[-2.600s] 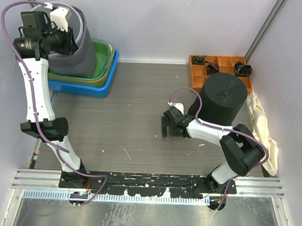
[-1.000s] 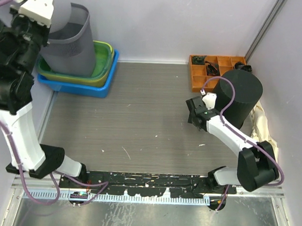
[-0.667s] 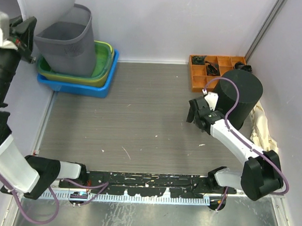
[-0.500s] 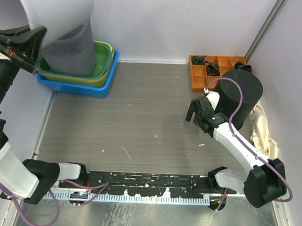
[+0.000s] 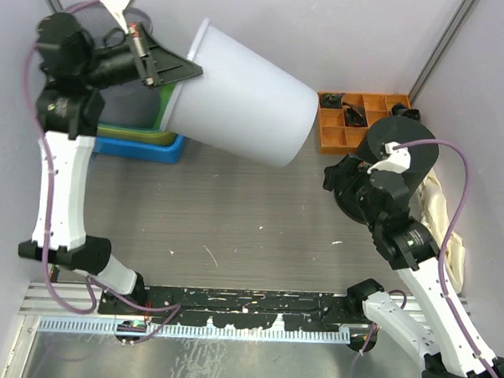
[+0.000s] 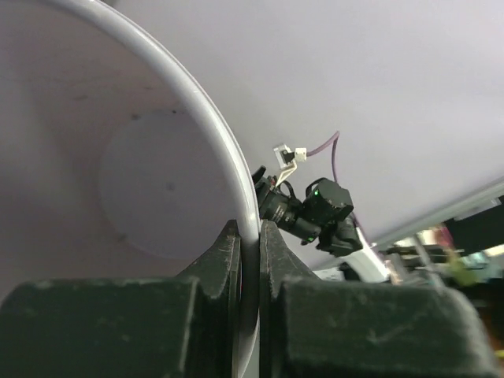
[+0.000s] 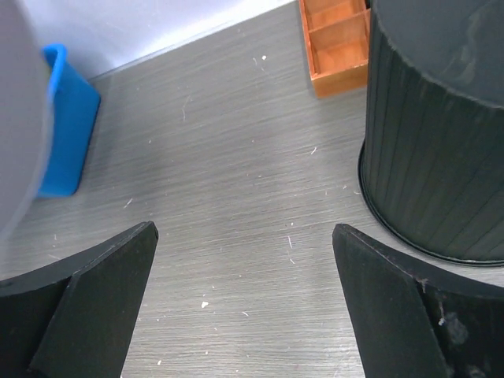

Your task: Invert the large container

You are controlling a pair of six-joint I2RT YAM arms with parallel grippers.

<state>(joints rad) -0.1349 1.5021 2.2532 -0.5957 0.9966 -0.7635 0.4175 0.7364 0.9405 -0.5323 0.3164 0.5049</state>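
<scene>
The large container [image 5: 239, 96] is a pale grey-white tub. It hangs in the air over the back left of the table, tipped on its side with its base pointing right and down. My left gripper [image 5: 169, 68] is shut on its rim. In the left wrist view the jaws pinch the thin rim [image 6: 249, 228], and the tub's inside [image 6: 118, 181] fills the left of that view. My right gripper [image 5: 340, 186] is open and empty, raised over the table right of centre. Its fingers [image 7: 102, 283] spread wide above bare table.
A black ribbed tub [image 5: 405, 141] stands bottom-up at the right, close beside my right gripper [image 7: 244, 230]; it also shows in the right wrist view [image 7: 441, 134]. An orange parts tray [image 5: 334, 138] sits behind it. Stacked blue and green trays [image 5: 145, 147] sit at back left. A cloth [image 5: 439, 214] lies at the right edge.
My left arm has swung the pale tub from high at the far left out over the table and tipped it sideways. My right arm has risen and drawn back toward the black tub.
</scene>
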